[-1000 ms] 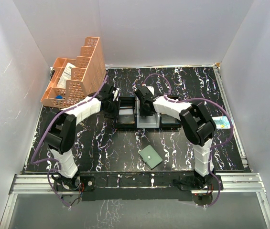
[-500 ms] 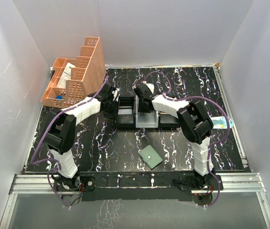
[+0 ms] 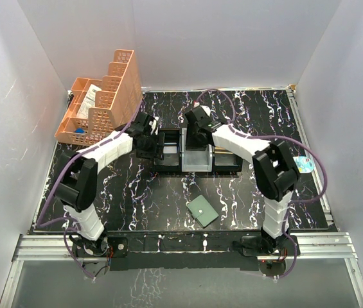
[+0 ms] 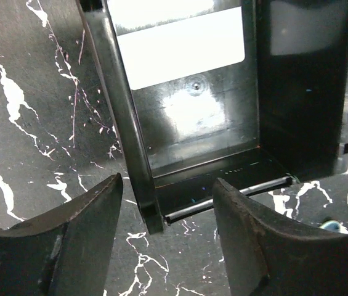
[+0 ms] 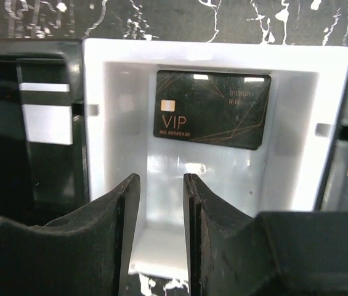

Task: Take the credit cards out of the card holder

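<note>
Hovering low over the far tray (image 5: 210,49), both hands hold nothing: the left hand (image 4: 167,213), half open, straddles a black wall; the right hand (image 5: 160,185), barely open, hangs above the VIP card (image 5: 214,110). Either could snag a wall and drag the tray. The card holder (image 3: 202,210) lies well apart, nearer, on the surface (image 3: 162,199).

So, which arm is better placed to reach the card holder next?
Probably the right. The card holder lies on the table slightly right of centre, and the right gripper, over the tray, is almost in line with it. The left gripper sits further left.
</note>
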Robot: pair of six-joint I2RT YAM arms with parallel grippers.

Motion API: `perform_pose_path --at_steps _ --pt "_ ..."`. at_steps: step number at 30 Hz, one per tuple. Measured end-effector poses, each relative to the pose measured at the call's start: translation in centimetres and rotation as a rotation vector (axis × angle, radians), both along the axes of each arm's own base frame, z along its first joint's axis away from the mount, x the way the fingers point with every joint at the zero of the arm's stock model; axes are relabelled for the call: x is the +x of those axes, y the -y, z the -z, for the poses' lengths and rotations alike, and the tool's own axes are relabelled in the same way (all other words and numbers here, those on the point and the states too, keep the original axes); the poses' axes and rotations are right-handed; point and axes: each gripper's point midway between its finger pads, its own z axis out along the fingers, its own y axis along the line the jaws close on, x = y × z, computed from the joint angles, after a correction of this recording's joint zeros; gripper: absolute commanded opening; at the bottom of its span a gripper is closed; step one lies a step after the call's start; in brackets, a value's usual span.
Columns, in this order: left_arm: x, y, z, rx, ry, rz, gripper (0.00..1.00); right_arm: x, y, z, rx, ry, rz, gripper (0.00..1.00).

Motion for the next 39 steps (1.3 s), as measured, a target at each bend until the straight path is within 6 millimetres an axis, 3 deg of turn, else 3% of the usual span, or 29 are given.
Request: perform_pose_path --at_steps 3,5,7,11,15,20,25,28,35,39 --pt "0.1 0.2 -1.4 -0.024 0.028 -0.017 0.71 -0.6 0.4 -2.5 0.021 0.034 -0.009 0.39" --pt "0.1 0.2 -2.7 -0.049 0.060 -0.028 0.72 -1.7 0.8 -4.1 0.041 0.054 -0.021 0.43" --pt "-0.3 0.1 -4.3 -0.081 0.099 -0.044 0.75 -3.3 1.4 -5.3 0.067 0.062 -0.045 0.49" --pt "-2.4 -0.8 -6.8 -0.137 0.169 -0.083 0.95 -7.7 2.7 -6.5 0.125 0.051 -0.100 0.58" --pt "-4.8 -1.8 -8.7 -0.207 0.235 -0.125 0.99 -13.2 4.2 -4.6 0.183 -0.033 -0.151 0.60" --pt "-6.5 -2.6 -10.1 -0.272 0.276 -0.176 0.99 -20.1 5.8 1.0 0.212 -0.256 -0.181 0.61" --pt "-7.2 -2.9 -10.9 -0.325 0.297 -0.223 0.99 -24.6 7.2 4.1 0.208 -0.417 -0.195 0.60" --pt "-7.9 -2.9 -10.6 -0.356 0.294 -0.233 0.99 -25.7 7.0 4.2 0.236 -0.454 -0.219 0.55" --pt "-8.9 -1.0 -9.5 -0.427 0.205 -0.163 0.85 -27.2 5.6 4.8 0.300 -0.502 -0.264 0.21" --pt "-10.0 0.7 -7.8 -0.456 0.112 -0.102 0.83 -27.1 4.2 5.1 0.360 -0.517 -0.236 0.10"
